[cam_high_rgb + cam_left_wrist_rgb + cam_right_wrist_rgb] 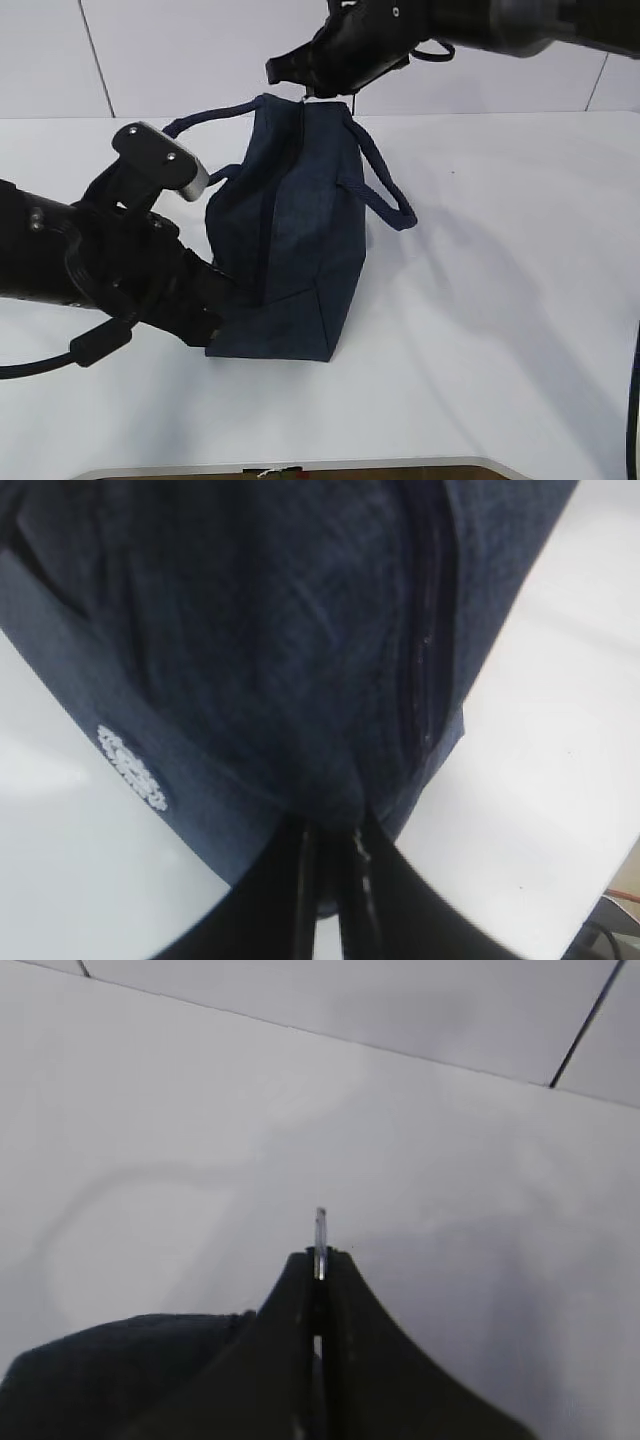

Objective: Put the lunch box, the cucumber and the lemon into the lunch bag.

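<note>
The bag [290, 250] was stood on the white surface [500, 300], its long zipper line running from near to far. The left pincer [330, 845] was shut on the cloth at the bag's near, low end. The right pincer [320, 1260] was shut on a thin silver pull [320, 1230] above the far top end. No box, cucumber or lemon was seen.

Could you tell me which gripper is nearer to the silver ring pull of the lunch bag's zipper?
The right. The right gripper is shut on the silver ring pull at the far top end of the lunch bag. The left gripper pinches the bag's fabric at its near end.
</note>
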